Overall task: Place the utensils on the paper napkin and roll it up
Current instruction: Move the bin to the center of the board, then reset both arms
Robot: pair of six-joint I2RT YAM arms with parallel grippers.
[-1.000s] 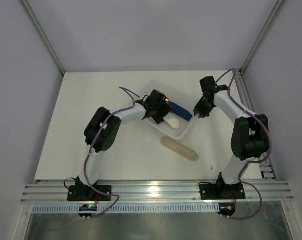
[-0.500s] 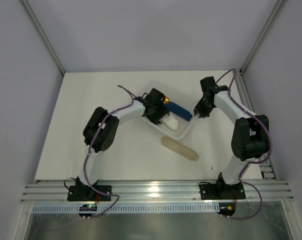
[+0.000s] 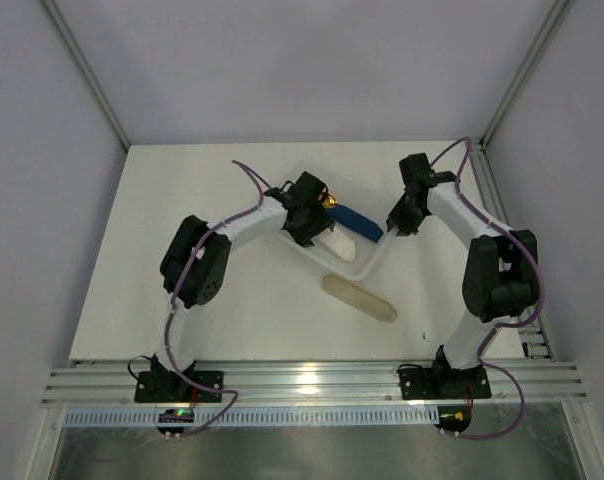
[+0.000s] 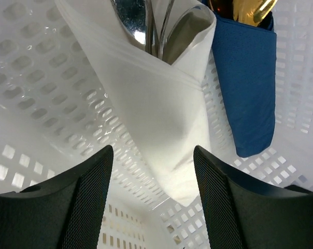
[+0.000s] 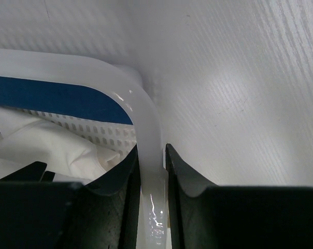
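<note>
The tray (image 4: 32,78) is white plastic with a punched grid and a slight sheen; its rim is smooth, glossy and translucent. Inside the tray, the paper napkin (image 4: 161,104) is soft, matt white paper with faint embossed bands, and the utensils (image 4: 131,21) wrapped in it are mirror-bright polished metal. Beside them in the tray lies a matt blue sleeve (image 4: 247,83), cloth or paper I cannot tell, holding a glossy gold-toned piece (image 4: 250,8). Outside the tray, the table (image 5: 239,78) is matt white with a fine wood-like grain.
</note>
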